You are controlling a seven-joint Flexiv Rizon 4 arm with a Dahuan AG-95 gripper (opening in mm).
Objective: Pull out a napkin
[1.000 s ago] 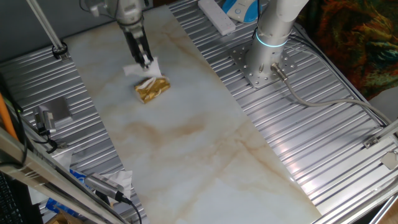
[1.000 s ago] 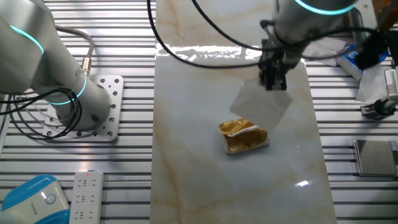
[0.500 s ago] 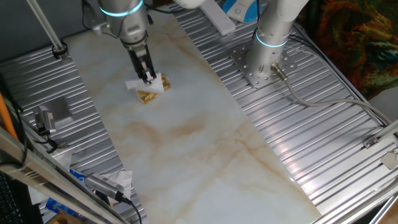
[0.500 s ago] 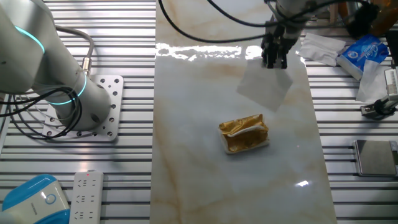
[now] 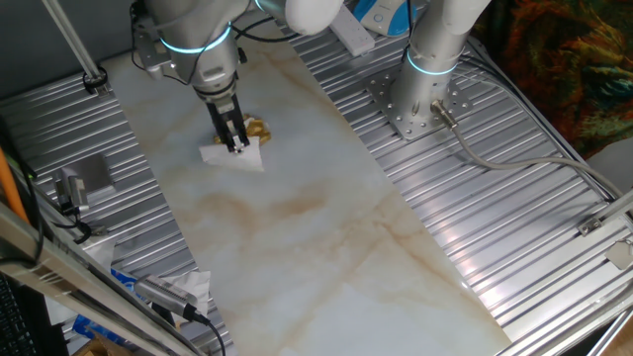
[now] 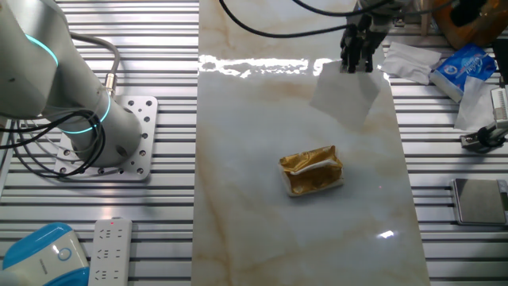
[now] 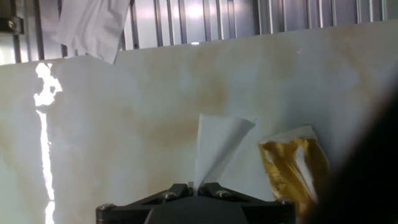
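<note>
The two-finger gripper [image 6: 358, 63] is clamped on the top edge of the thin white paper napkin [image 6: 344, 98], which hangs free below it, clear of the crinkled gold foil packet [image 6: 312, 171] lying apart underneath, probably lifted to separate them.

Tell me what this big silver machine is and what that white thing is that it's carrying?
It is a robot arm bolted beside a marble table. At its end is a gripper with two jaws that pinch like fingers. Two pictures come from cameras fixed at different sides of the table; the third comes from a camera on the hand itself, looking along the jaws. The jaws are pinching a thin white napkin, which hangs in the air. On the table lies the shiny gold packet. The napkin is already free of it.
</note>
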